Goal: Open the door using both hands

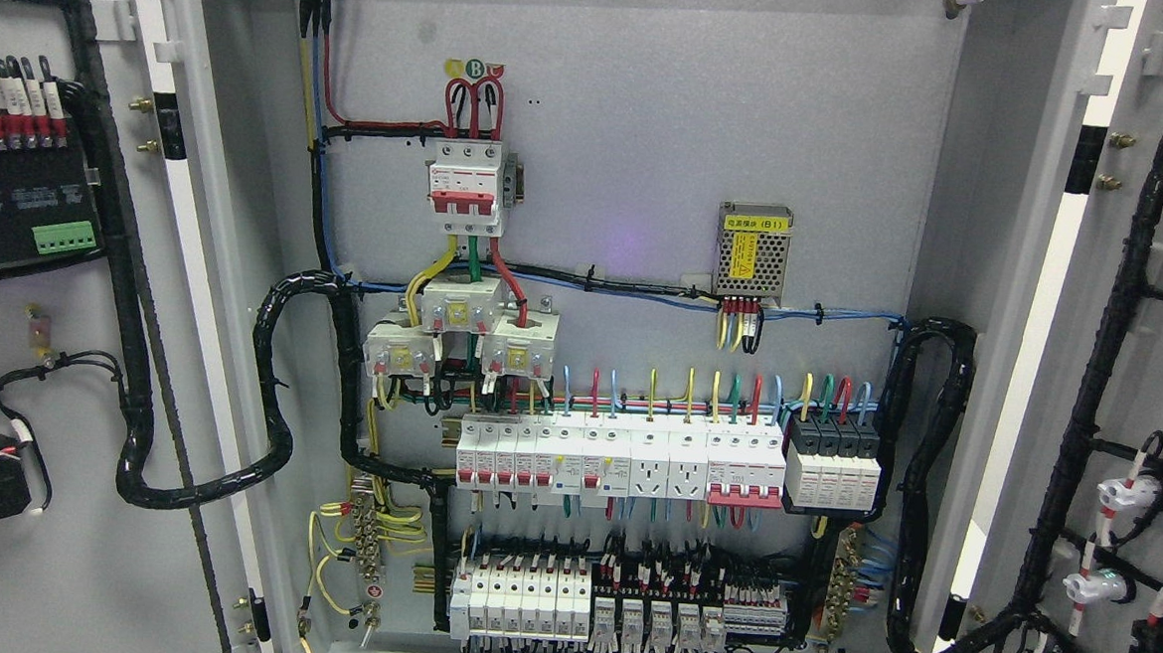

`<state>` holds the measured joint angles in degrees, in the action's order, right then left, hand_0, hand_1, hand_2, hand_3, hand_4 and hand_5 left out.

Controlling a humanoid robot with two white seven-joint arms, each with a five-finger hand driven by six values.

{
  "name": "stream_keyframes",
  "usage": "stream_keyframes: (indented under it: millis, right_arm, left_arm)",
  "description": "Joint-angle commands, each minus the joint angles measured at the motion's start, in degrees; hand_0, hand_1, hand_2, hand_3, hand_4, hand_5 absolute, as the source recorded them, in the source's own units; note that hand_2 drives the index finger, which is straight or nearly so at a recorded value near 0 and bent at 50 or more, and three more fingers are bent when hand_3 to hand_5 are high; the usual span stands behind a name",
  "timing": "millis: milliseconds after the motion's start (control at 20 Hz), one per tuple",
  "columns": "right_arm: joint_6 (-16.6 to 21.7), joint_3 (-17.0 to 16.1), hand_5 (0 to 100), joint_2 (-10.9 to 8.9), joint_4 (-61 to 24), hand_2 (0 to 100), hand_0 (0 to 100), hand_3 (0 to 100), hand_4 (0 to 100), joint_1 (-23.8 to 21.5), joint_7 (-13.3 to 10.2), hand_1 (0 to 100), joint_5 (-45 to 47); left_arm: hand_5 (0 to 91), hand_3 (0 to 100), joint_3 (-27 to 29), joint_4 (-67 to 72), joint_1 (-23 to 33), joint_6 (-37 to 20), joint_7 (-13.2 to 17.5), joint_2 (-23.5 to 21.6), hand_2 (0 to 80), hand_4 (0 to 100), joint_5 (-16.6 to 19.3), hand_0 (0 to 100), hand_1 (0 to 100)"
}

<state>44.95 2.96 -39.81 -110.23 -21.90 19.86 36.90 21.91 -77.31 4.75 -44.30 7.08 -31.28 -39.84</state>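
Head view of an electrical cabinet with both doors swung wide. The left door [33, 338] is seen at the left edge and the right door [1135, 395] at the right edge, each turned so that its inner face, hung with wiring and small components, is presented to the camera. Between them the back panel [649, 171] is fully exposed.

On the panel a red-fronted main breaker [466, 189] is mounted high, so that its feed can be dropped into three transformer blocks [457, 335] just below. A perforated power supply [754, 251] is fixed to the right of these. Lower down, an upper breaker row [624, 458] and a lower terminal row [617, 607] are set on horizontal rails, which keeps the coloured leads short and combed. Black wrapped cable looms [275, 390] are looped from the panel across to each door; the slack is judged to be left deliberately, so that the doors can swing without strain on the wires.

Neither the left hand nor the right hand is shown anywhere in the frame, so the state of their fingers cannot be told, and nothing is seen to be held. The position of the doors relative to the hands therefore cannot be given. From the doors' wide angle, the opening is judged to be complete or nearly so.
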Motion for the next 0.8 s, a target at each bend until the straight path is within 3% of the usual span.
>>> stream_keyframes:
  millis: [0, 401, 751]
  right_arm:
    - [14.55, 10.83, 0, 1.05, -0.78, 0, 0, 0, 0, 1.15, 0.00, 0, -4.64]
    - [14.46, 18.56, 0, 4.04, 1.06, 0, 0, 0, 0, 1.51, 0.00, 0, -10.26]
    - [14.55, 20.94, 0, 7.90, 6.60, 0, 0, 0, 0, 1.07, 0.00, 0, -10.62]
  left_arm:
    - [0.0, 0, 0.50, 4.27, -0.97, -12.66, 0.13, -0.89, 0.0, 3, -0.06, 0, 0]
    - [0.0, 0, 0.41, 4.27, -0.97, -11.34, 0.13, -0.89, 0.0, 3, -0.06, 0, 0]
    - [0.0, 0, 0.32, 3.92, -0.97, -11.34, 0.13, -0.98, 0.0, 3, -0.15, 0, 0]
